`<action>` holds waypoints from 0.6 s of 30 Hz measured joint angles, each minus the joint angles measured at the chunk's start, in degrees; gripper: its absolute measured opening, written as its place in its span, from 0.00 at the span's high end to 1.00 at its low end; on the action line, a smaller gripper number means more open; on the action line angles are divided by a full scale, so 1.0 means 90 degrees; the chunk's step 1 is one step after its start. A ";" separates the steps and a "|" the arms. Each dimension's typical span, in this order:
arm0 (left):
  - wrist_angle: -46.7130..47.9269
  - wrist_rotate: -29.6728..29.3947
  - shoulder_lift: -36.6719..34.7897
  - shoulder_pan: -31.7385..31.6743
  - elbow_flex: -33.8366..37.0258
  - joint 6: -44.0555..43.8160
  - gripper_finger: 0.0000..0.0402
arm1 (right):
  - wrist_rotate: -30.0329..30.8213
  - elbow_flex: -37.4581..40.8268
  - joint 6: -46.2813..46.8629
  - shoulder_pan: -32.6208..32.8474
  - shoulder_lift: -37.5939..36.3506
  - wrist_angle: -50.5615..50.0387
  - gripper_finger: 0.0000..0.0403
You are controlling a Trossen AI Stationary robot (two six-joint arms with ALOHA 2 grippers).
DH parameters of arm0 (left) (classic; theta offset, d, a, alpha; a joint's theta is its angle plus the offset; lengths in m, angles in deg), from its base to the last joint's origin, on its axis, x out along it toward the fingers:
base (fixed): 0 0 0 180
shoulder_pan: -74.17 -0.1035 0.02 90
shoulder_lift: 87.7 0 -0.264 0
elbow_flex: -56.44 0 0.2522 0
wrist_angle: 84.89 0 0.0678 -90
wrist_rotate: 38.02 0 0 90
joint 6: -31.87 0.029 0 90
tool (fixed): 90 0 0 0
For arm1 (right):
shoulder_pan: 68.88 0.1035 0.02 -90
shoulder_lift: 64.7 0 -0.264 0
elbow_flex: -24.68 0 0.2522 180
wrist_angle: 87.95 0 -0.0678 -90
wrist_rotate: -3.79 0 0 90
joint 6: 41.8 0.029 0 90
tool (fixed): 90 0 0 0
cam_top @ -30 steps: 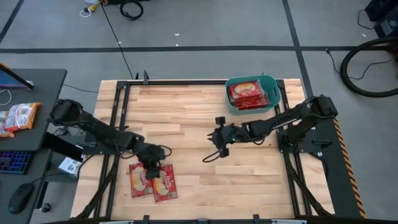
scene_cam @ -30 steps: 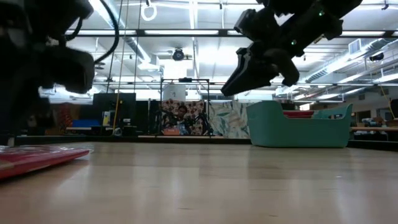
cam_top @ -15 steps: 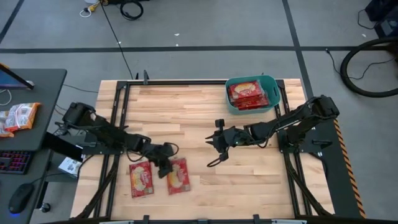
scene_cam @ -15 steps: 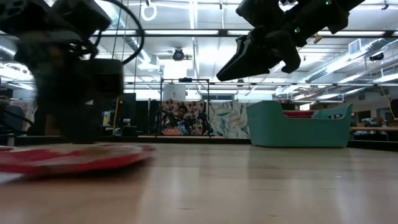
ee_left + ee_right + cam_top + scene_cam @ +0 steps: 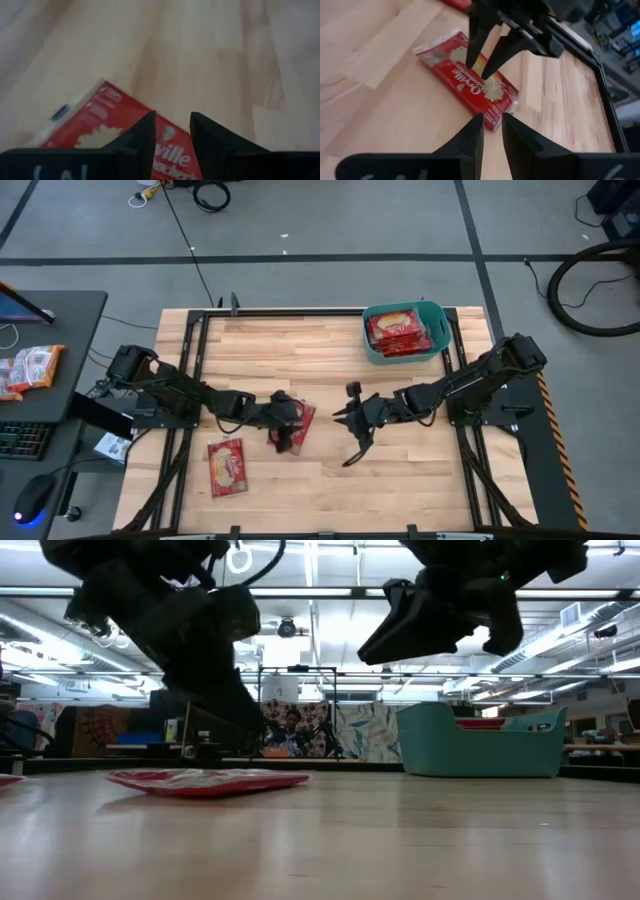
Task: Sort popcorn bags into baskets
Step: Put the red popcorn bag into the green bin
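One red popcorn packet (image 5: 303,420) lies flat near the table's middle, seen also in the low view (image 5: 210,781). My left gripper (image 5: 287,428) stands over it, fingers a little apart (image 5: 172,120). A second packet (image 5: 227,467) lies flat near the near-left corner. The teal basket (image 5: 370,345) stands at the far right with several red packets (image 5: 400,330) inside. My right gripper (image 5: 348,430) hovers above the table just right of the middle packet, fingers narrowly apart (image 5: 491,122), touching nothing. My left gripper comes down on the middle packet from above, slanting from the table's left. Its two fingertips (image 5: 471,64) hover above the packet's printed top face (image 5: 465,80), near the popcorn picture. The fingers stand slightly apart and pinch nothing. The packet lies flat on the wood.
Black frame rails (image 5: 190,380) run along the table's left and right sides. A desk to the left holds an orange-and-white snack bag (image 5: 32,367) and a mouse (image 5: 30,500). Bare wood (image 5: 280,350) lies between the arms and the far edge.
My left gripper has moved toward the table's right and slightly toward the far edge, dragging one packet with it. That packet slid along the table away from the other packet, to the middle, and turned about. My right gripper has drifted toward the near edge.
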 joint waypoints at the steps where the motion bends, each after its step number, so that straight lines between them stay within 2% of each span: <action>1: 0.0165 0.0057 0.0000 0.0002 -0.0081 0.0077 0.69 | 0.0010 0.0000 -0.0110 0.0038 0.0000 0.0001 0.81; 9: 0.2394 0.0248 -0.0003 0.0002 -0.0505 0.0030 0.69 | 0.0348 -0.0013 -0.0685 0.0199 0.0548 0.0577 0.81; 15: 0.2972 0.0209 -0.0010 0.0002 -0.0519 -0.0156 0.69 | 0.0350 -0.0531 -0.0779 0.0199 0.1436 0.0775 0.81; 18: 0.2965 -0.0049 -0.0010 0.0004 -0.0519 -0.0161 0.69 | 0.0300 -0.0933 -0.1063 0.0202 0.1982 0.0759 0.81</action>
